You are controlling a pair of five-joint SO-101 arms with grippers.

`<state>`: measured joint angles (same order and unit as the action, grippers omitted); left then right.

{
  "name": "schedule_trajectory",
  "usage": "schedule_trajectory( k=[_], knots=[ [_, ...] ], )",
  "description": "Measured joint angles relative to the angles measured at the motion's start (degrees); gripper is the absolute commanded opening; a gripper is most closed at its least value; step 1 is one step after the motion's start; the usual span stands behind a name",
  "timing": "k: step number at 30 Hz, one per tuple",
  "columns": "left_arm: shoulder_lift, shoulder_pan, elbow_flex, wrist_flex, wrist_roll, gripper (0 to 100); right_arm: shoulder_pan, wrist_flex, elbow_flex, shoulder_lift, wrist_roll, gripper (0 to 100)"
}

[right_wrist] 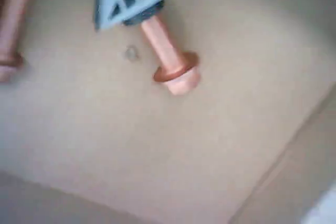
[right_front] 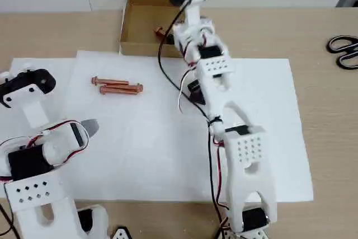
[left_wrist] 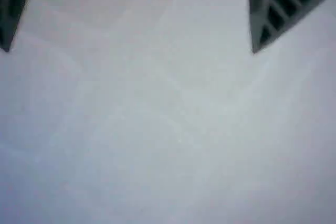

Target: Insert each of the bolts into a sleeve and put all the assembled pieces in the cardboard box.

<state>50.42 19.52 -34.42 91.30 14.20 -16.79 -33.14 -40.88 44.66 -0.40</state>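
my right jaws are clamped on the black sleeve of a copper bolt (right_wrist: 169,51), held low over the floor of the cardboard box (right_front: 131,26) at twelve o'clock on the surface (right_front: 313,32), where another copper piece (right_wrist: 11,19) lies, so i judge this is the drop-off step. my left jaws stand open and empty over the white sheet (right_front: 168,155) at about eight o'clock. next i'd part the right jaws, lift clear of the box wall, and go for the three bolts (right_front: 120,89) lying side by side at ten o'clock; whether they wear sleeves i cannot tell.
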Motion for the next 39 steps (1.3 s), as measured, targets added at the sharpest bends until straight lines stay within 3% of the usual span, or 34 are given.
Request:
schedule_trajectory(
  k=[18, 29, 35, 39],
  knots=[
    [0.00, 0.00, 0.00, 0.00, 0.00, 27, 2.73, -59.08, -0.88, -27.52, 0.00, 22.7],
    [0.00, 0.00, 0.00, 0.00, 0.00, 27, 2.20, -62.51, 10.99, -34.46, 0.79, 22.8],
    [0.00, 0.00, 0.00, 0.00, 0.00, 27, -2.73, -62.51, 21.45, -34.46, 15.74, 22.9],
    [0.00, 0.00, 0.00, 0.00, 0.00, 27, -3.69, -59.60, 22.51, -34.46, 20.31, 22.9]
  ],
)
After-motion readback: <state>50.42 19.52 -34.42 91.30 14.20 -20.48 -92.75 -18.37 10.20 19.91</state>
